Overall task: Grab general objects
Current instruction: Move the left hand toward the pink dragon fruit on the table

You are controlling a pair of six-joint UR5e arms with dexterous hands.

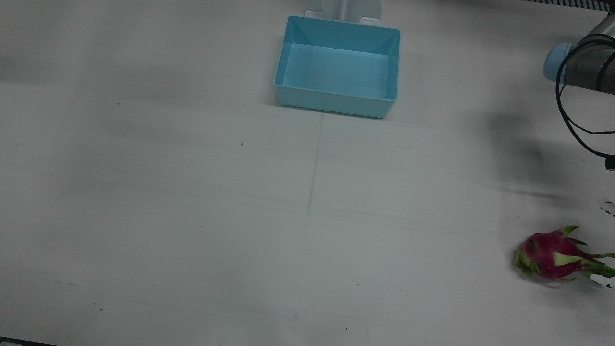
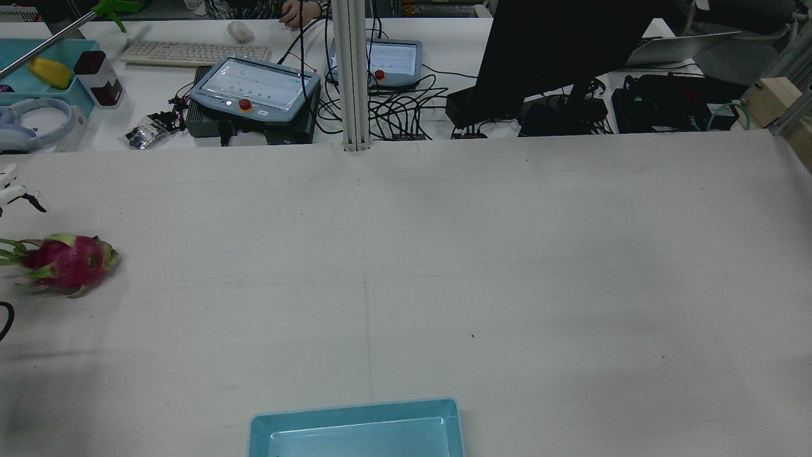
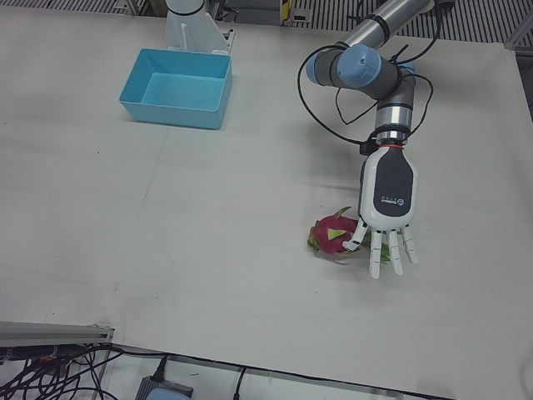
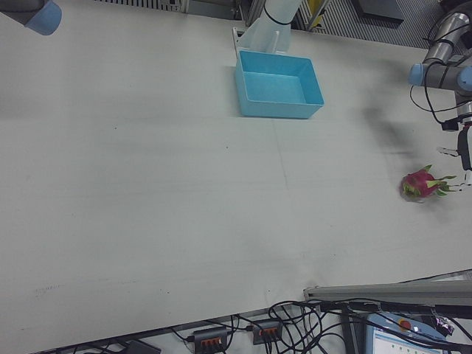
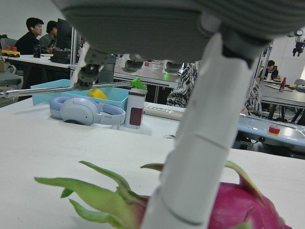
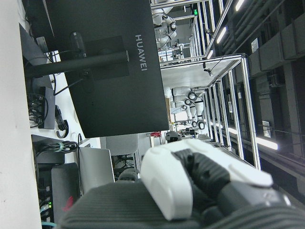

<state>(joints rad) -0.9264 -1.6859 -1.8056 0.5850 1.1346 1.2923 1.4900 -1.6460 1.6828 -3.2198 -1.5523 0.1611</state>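
Beside the spiky dragon fruit (image 3: 331, 237), left hand (image 3: 387, 208) splayed flat

The fruit (image 3: 335, 237) lies on the table (image 3: 208, 250), on the robot's left half, towards the operators' edge. The left hand (image 3: 388, 208) is held just beside it, on the outer side, fingers (image 3: 385, 255) spread and pointed at the operators' edge; one finger is seen in front of the fruit in the left hand view. The bin (image 3: 176, 87) stands on the table near the robot's edge, about midway between the arms, well apart from the fruit.
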